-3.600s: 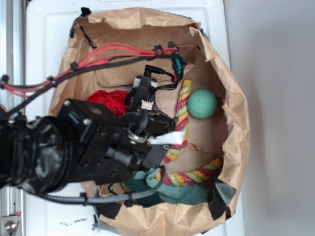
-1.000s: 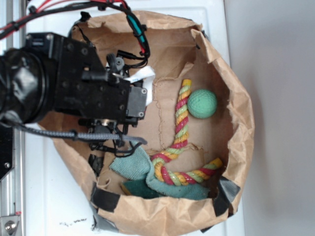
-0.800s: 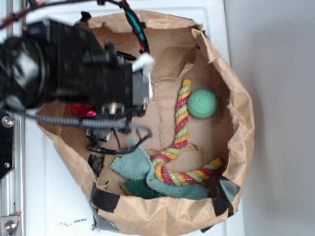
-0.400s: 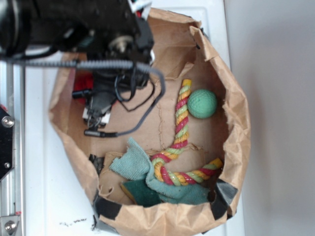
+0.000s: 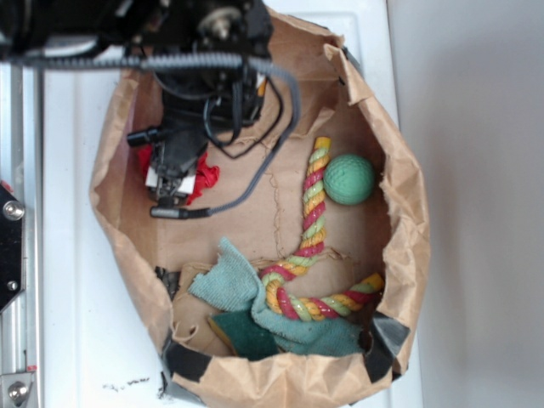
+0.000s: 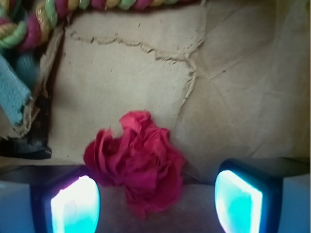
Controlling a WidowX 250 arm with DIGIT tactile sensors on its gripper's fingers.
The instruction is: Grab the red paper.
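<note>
- Red paper (image 6: 136,162), crumpled, lies on the brown bag floor between the gripper (image 6: 156,204) pads, nearer the left pad (image 6: 75,204); its lower edge is in the wrist view.
- From outside, the arm hides most of the red paper (image 5: 204,176); only red slivers show.
- Gripper jaws stand wide apart, holding nothing.
- Rope (image 5: 310,229) and green ball (image 5: 348,178) lie to the right, cloth (image 5: 234,285) partly under the rope.
</note>
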